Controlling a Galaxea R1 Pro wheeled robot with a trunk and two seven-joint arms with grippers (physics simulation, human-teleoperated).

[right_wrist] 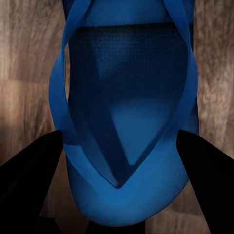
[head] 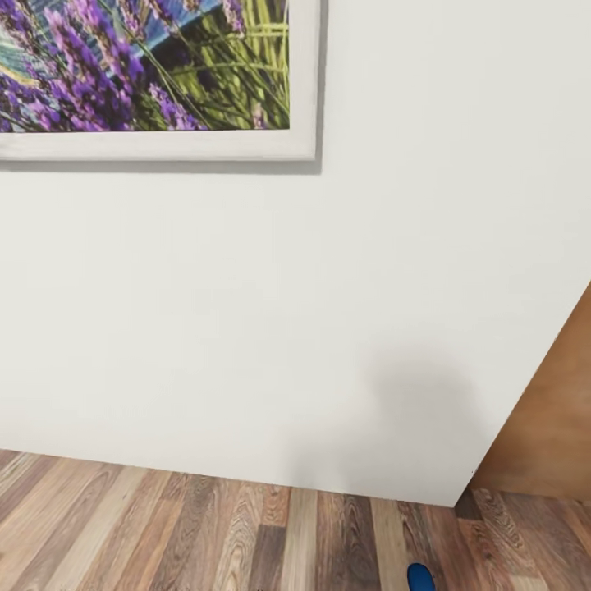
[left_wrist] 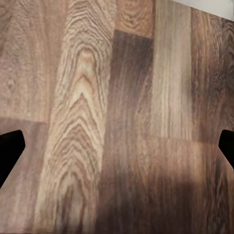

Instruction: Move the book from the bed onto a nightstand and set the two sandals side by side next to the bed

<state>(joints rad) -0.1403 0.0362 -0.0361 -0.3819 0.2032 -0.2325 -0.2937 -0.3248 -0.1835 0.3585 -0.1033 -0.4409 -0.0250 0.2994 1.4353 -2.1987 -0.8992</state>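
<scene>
The right end effector (right_wrist: pixel 117 165) was pinching one sandal (right_wrist: pixel 127 122), its long axis running straight out along the fingers, above the floor (right_wrist: pixel 24 58). The left end effector (left_wrist: pixel 117 146) stood spread, holding nothing.

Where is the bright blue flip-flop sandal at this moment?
The bright blue flip-flop sandal sits between the right gripper's dark fingers above the wood-plank floor; in the head view its blue tip shows at the bottom edge, right of centre.
</scene>
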